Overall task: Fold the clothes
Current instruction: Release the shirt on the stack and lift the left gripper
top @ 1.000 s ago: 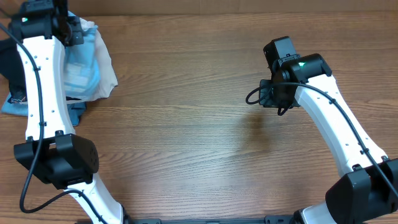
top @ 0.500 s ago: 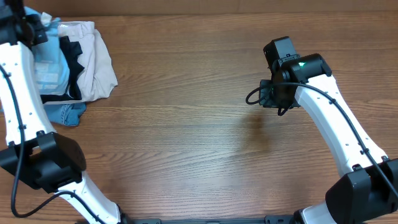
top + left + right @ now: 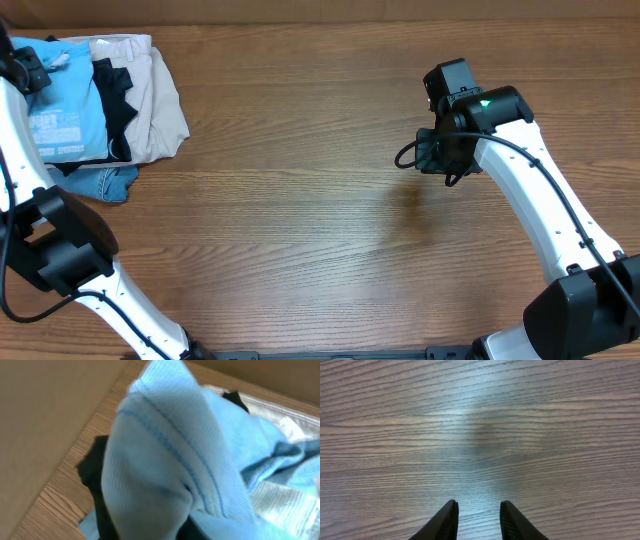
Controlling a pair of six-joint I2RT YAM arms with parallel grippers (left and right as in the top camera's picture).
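The right pincer [image 3: 479, 516] is seen with its fingertips parted and nothing between them, hung over bare desk [image 3: 480, 420] right of centre, probably parked there because no cloth lies within its reach. The left pincer [image 3: 36, 64] is stretched to the far left corner, where the T-shirt [image 3: 65, 120], sky-blue, lies on top of a pile. That pincer is nearly closed on the cloth. In the left wrist view a ribbed, stitched fold of the shirt is bunched right against the lens, likely a collar or hem. Under the shirt a black garment [image 3: 112, 100], beige trousers [image 3: 160, 100] and blue denim [image 3: 105, 183] are stacked. The pile's left edge is cut off, and the shirt's print is too small to be read
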